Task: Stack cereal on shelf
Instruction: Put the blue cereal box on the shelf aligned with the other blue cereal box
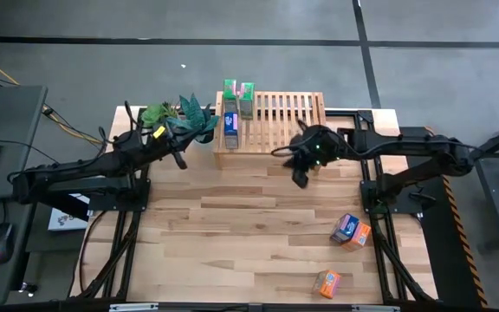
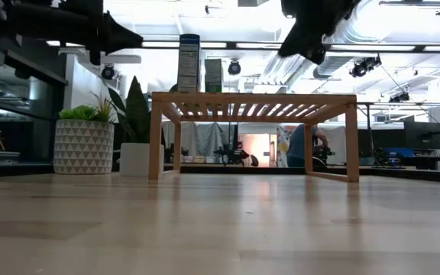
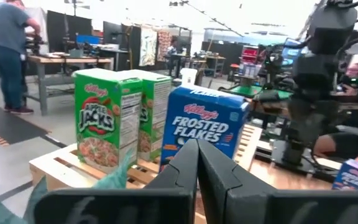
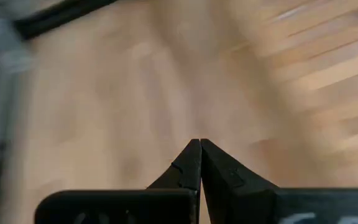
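The light wood shelf (image 1: 275,121) stands at the table's far edge. Two green cereal boxes (image 1: 230,89) (image 1: 247,100) and one blue box (image 1: 230,126) stand upright on the left end of its slatted top. They also show in the left wrist view as green (image 3: 98,118) and blue (image 3: 204,127). A blue box (image 1: 346,226) and an orange box (image 1: 359,234) lie together on the table at the near right, and another orange box (image 1: 327,282) lies nearer. My left gripper (image 1: 180,161) is shut and empty, left of the shelf. My right gripper (image 1: 301,178) is shut and empty, in front of the shelf.
Potted green plants (image 1: 180,117) stand at the far left beside the shelf, and their pots show in the low view (image 2: 84,145). Bare plank tabletop (image 1: 232,234) lies between the shelf and the near edge. A person (image 3: 8,53) stands in the room beyond.
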You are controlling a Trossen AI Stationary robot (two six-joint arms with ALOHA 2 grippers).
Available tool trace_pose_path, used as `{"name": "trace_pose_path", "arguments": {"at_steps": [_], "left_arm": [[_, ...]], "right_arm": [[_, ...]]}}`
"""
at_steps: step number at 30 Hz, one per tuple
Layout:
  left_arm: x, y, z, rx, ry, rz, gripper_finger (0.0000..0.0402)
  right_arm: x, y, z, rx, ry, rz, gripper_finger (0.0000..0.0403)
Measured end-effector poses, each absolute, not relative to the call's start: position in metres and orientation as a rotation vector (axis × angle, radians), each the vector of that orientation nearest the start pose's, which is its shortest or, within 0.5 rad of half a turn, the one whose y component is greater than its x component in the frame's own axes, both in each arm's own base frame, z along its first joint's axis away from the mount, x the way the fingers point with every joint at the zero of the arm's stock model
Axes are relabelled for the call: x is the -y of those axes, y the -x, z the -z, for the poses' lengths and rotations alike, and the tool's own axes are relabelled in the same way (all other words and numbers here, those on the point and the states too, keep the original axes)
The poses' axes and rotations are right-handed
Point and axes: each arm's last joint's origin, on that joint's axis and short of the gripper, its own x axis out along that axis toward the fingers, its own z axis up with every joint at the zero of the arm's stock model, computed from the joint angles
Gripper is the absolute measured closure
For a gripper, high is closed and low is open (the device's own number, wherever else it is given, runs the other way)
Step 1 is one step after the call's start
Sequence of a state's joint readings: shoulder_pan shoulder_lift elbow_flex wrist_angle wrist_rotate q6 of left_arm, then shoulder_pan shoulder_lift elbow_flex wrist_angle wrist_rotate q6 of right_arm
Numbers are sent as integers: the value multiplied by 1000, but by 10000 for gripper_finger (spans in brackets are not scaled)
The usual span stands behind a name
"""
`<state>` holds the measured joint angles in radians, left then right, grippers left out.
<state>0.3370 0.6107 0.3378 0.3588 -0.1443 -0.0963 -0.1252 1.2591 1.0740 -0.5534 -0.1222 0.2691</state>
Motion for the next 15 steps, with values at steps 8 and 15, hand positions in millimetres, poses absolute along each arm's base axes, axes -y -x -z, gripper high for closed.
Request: {"name": "trace_pose_path", "arguments": {"at_steps": [8,15], "left_arm": [[-54,-141,-255,113,90,-469,401],[-54,-141,-257,121,39,-482,402]], "right_arm": [[-4,-266,-310,-711,-466,-159,402],[-6,-261,-305,-770,-638,18,391]]}}
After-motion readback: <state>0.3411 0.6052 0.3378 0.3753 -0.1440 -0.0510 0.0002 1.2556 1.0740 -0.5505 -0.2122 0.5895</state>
